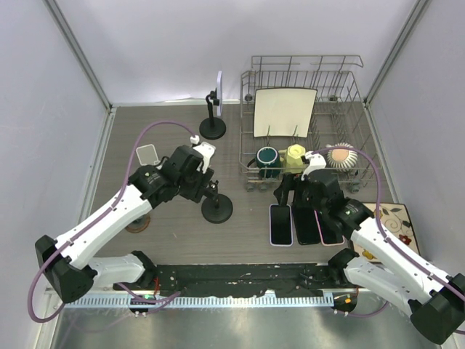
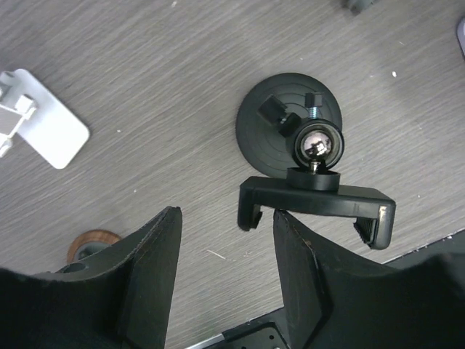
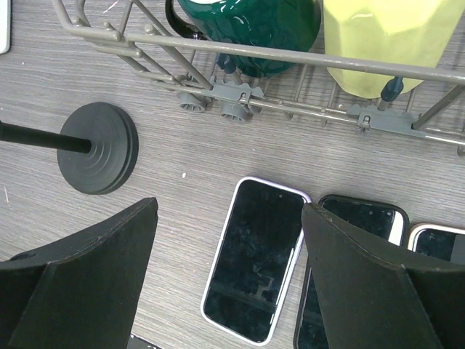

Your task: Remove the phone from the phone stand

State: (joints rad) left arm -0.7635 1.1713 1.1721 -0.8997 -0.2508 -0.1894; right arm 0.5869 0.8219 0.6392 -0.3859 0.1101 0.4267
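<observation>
the phone [image 3: 254, 269], in a pale-edged case, lay flat and screen-up on the grey tabletop [image 3: 182, 211]. it was out of the phone stand [image 2: 317, 198] and well apart from it. it was the leftmost of a row, with a second phone [image 3: 360, 218] just beside it and a third phone [image 3: 439, 243] beyond that. all three lay just in front of the wire dish rack [image 3: 290, 62], which held a green mug [image 3: 247, 25] and a yellow mug [image 3: 392, 36].

the right hand [image 3: 229, 211] hung over the phone's upper end with its fingers spread wide and nothing between them.

the stand's clamp was empty, sitting on its ball joint above the round black base [image 2: 265, 142]. the left hand [image 2: 225, 218] hovered close to the clamp's left end, its fingers parted and gripping nothing. whether one finger touched the clamp was hard to tell.

a small white holder [image 2: 43, 127] lay off to the left.
</observation>
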